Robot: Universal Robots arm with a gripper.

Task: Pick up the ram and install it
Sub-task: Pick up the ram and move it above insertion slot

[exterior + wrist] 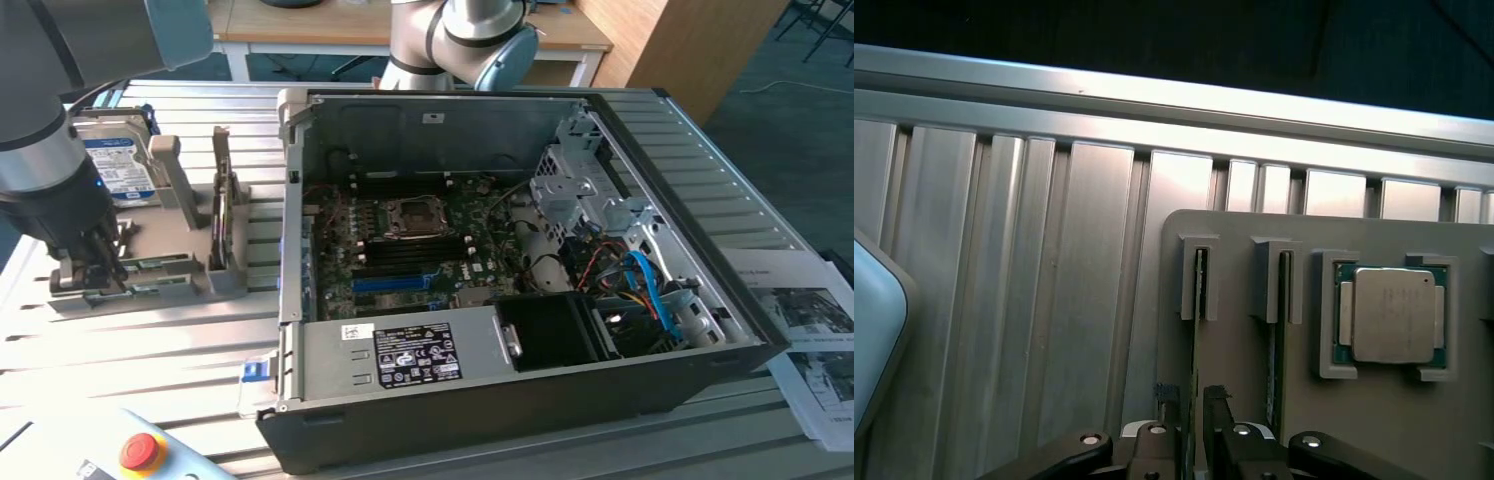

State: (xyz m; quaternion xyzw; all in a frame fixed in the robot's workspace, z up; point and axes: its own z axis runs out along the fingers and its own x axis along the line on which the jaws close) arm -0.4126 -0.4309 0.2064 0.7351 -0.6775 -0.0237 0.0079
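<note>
Where the gray holder [1239, 400] is set near an edge of the slatted metal table [1004, 300], the ram [1197, 300] is found standing on its long edge in the slot closest to the holder's outer side. A second stick [1282, 300] is seated in the neighbouring slot, and a processor [1394, 315] is held in a recess just beside that stick. The gripper [1190, 398] is positioned directly over the ram, with its fingers [1166, 410] placed one on each side of the board's upper edge. The jaws are seen to be apart, and no clamping of the board is shown. The ram is seated in its slot, not lifted. In the exterior view, the holder is located toward the exterior view's left, beside the open computer case [534, 400], whose motherboard [400, 250] is exposed. A hard drive [118, 165] with a blue-and-white label is seen standing in the holder, at its back.
</note>
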